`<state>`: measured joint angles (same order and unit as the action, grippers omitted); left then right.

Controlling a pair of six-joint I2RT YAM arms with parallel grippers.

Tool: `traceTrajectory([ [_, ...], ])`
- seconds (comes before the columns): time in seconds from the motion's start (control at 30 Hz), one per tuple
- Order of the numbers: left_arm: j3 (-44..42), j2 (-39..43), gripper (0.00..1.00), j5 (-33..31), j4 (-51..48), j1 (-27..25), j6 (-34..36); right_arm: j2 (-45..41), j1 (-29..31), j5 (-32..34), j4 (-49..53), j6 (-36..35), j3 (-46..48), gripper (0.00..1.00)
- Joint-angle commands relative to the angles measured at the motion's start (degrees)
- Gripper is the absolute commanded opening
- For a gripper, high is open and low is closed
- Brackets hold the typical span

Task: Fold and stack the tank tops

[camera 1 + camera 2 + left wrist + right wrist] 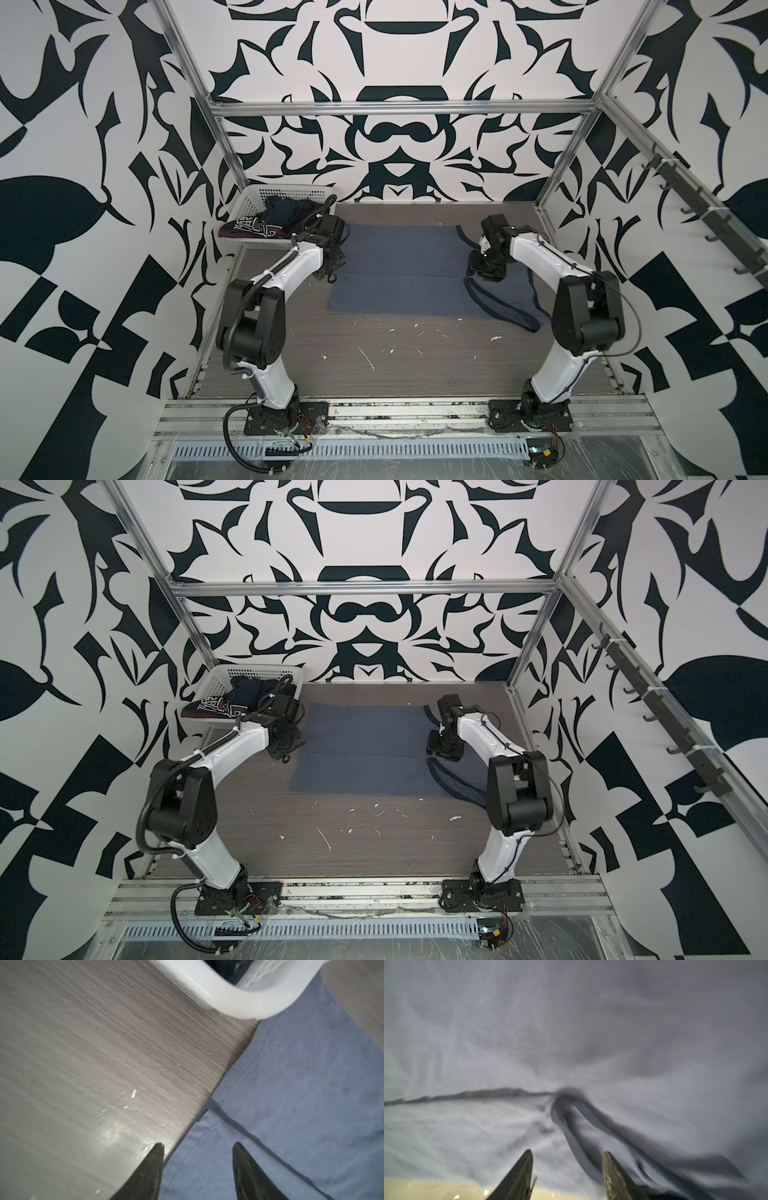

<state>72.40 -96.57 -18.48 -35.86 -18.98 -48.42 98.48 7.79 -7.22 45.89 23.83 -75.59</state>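
The slate grey-blue tank top (399,270) (365,750) lies flat on the wooden table, with a fold edge running across its middle and its navy-trimmed straps (498,303) trailing to the right. My left gripper (330,272) (198,1147) hangs open over its left hem, nothing between the fingers. Over the inner end of the armhole, my right gripper (484,270) (568,1153) is open too and holds nothing. The dark navy tank top (266,226) (220,706) sits crumpled in the basket, partly draped over its front rim.
The white perforated basket (291,188) (239,999) stands at the back left corner, close to my left wrist. Metal frame posts (557,174) border the table (395,353). A rail of hooks (706,216) runs along the right wall.
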Motion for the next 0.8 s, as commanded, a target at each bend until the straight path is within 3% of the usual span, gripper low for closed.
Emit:
traceTrajectory([
  [0.0,-4.4,7.4,0.58,-0.3,0.0,-4.7,0.4,-11.0,-4.1,1.0,0.7,1.7,6.4,0.58],
  [0.17,-12.5,7.7,0.57,8.6,11.0,-9.3,0.0,-22.0,-14.2,-1.3,-1.9,4.2,19.0,0.56],
  [0.3,-13.5,2.7,0.55,12.0,16.0,-9.7,0.9,-24.7,-23.2,-4.1,-2.6,5.1,24.6,0.54],
  [0.5,-13.0,-1.9,0.56,14.2,18.3,-8.2,1.9,-28.0,-24.1,4.0,-0.5,7.7,29.9,0.62],
  [0.77,-15.8,-3.6,0.55,17.3,22.2,-5.0,1.8,-27.3,-23.8,8.6,-1.9,11.8,32.9,0.63],
])
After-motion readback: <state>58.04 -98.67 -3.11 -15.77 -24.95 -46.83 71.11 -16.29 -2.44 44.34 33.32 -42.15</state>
